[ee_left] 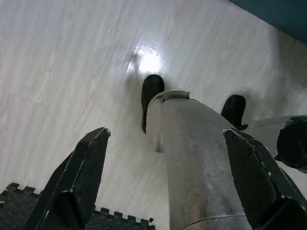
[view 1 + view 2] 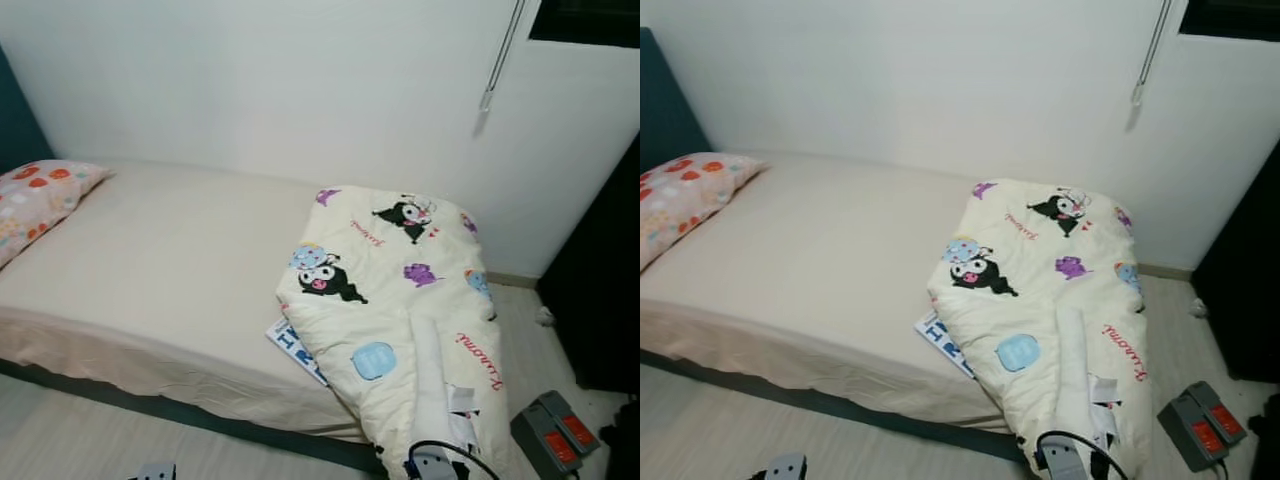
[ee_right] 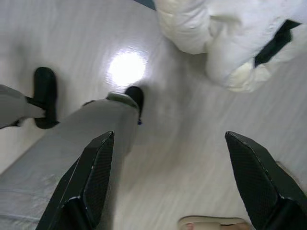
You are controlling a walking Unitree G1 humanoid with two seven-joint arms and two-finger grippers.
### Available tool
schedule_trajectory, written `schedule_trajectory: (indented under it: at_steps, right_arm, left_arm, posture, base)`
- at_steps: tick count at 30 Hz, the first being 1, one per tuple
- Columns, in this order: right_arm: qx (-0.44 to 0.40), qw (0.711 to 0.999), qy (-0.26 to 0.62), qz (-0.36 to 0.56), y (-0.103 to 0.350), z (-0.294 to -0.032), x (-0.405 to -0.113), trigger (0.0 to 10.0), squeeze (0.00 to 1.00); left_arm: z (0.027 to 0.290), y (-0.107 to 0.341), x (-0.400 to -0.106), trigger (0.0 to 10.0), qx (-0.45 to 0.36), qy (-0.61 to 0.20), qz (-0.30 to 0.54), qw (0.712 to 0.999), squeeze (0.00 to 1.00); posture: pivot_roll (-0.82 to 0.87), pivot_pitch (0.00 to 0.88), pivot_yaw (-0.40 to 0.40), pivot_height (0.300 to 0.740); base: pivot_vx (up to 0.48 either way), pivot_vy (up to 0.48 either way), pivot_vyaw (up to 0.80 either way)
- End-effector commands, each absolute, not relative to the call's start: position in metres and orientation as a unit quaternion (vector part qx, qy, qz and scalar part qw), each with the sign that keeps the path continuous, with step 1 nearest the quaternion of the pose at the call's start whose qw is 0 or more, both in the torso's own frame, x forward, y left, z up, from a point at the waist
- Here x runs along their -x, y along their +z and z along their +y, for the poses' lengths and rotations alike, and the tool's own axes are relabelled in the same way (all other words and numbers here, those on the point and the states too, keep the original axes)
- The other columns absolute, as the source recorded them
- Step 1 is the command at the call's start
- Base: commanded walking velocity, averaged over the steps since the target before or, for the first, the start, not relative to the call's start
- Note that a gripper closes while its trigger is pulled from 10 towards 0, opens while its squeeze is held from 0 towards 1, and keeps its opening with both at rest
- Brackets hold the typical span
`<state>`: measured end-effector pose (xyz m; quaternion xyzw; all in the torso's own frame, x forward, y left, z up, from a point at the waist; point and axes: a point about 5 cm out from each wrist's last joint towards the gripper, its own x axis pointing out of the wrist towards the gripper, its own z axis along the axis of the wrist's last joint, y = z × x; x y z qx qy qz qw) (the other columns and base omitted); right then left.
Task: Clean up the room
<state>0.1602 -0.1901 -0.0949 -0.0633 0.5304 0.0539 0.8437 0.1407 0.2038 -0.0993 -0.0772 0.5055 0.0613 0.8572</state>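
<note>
A cream blanket [image 2: 400, 300] printed with cartoon figures lies bunched over the right end of the bed [image 2: 170, 270], and its lower end hangs down to the floor. A floral pillow [image 2: 35, 200] rests at the bed's left end. A blue and white booklet [image 2: 297, 348] sticks out from under the blanket at the mattress edge. Both arms hang low in front of the bed. My left gripper [image 1: 166, 135] is open above the pale floor, over one of my silver legs [image 1: 192, 163]. My right gripper [image 3: 170, 136] is open too, with the blanket's hanging end [image 3: 230, 43] just beyond it.
A grey device with red pads [image 2: 552, 430] lies on the floor at the right, beside dark furniture [image 2: 600, 290]. A blind cord [image 2: 500, 60] hangs on the white wall. A black foam mat [image 1: 19, 206] borders the pale wood floor [image 2: 70, 435].
</note>
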Motion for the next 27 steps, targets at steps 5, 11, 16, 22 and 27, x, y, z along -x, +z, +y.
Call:
schedule_trajectory:
  at_steps: [5, 11, 16, 22, 27]
  right_arm:
    - [0.037, 0.863, 0.065, 0.499, -0.089, -0.18, -0.176, 10.0, 0.0]
    - [0.031, 0.867, 0.07, 0.492, -0.087, -0.177, -0.181, 10.0, 0.0]
    - [0.017, 0.876, 0.079, 0.476, -0.082, -0.172, -0.19, 10.0, 0.0]
    - [-0.003, 0.898, 0.094, 0.429, -0.066, -0.164, -0.219, 10.0, 0.0]
    - [0.002, 0.904, 0.107, 0.414, -0.06, -0.16, -0.23, 10.0, 0.0]
  left_arm:
    - [0.206, -0.098, -0.142, 10.0, 0.071, 0.061, 0.503, 0.859, 0.0]
    - [0.205, -0.098, -0.143, 10.0, 0.081, 0.068, 0.499, 0.86, 0.0]
    - [0.204, -0.098, -0.143, 10.0, 0.083, 0.07, 0.499, 0.86, 0.0]
    - [0.203, -0.098, -0.144, 10.0, 0.082, 0.067, 0.499, 0.86, 0.0]
    - [0.203, -0.098, -0.144, 10.0, 0.08, 0.067, 0.498, 0.861, 0.0]
  posture:
    - [-0.02, 0.0, -0.037, 0.728]
    - [-0.02, 0.0, -0.04, 0.728]
    - [-0.02, 0.0, -0.04, 0.728]
    - [-0.03, 0.0, -0.04, 0.728]
    - [-0.03, 0.0, -0.048, 0.728]
  base:
    - [0.319, 0.0, 0.0]
    - [0.209, 0.0, 0.0]
    - [0.0, 0.0, 0.0]
    - [0.0, 0.0, 0.0]
    - [0.0, 0.0, 0.0]
